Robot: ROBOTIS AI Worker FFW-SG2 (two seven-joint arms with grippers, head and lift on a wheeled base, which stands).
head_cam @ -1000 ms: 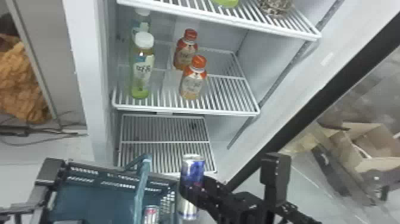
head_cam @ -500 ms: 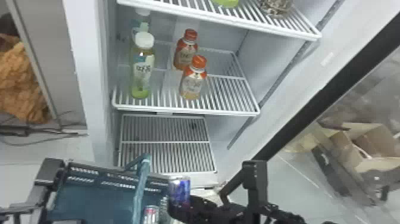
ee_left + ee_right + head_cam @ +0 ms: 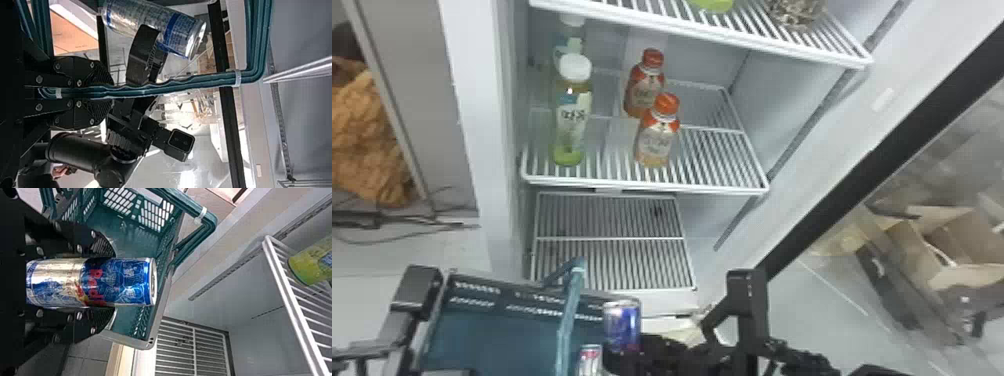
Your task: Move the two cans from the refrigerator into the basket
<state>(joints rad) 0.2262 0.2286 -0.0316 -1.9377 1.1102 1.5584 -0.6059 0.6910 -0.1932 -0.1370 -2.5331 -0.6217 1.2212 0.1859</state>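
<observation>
At the near left of the scene, in front of the refrigerator's lower rack (image 3: pixel 612 239), the left gripper (image 3: pixel 452 372) is clamped on the handle (image 3: pixel 568 312) of the teal basket (image 3: pixel 492 335). The right gripper (image 3: pixel 624 353) is clamped on a blue and silver can (image 3: pixel 622 324), one finger on each side. The can is tilted well over by the basket's right side, with part of the basket behind it in the right wrist view; its height against the rim I cannot tell. A second can (image 3: pixel 590 359), red and silver, shows within the basket's outline, between the handle and the held can. On the refrigerator's shelf (image 3: pixel 644 187), two orange-capped bottles (image 3: pixel 659 132) stand to the right of a white-capped bottle (image 3: pixel 573 112), with another white-capped bottle (image 3: pixel 572 37) behind it.
</observation>
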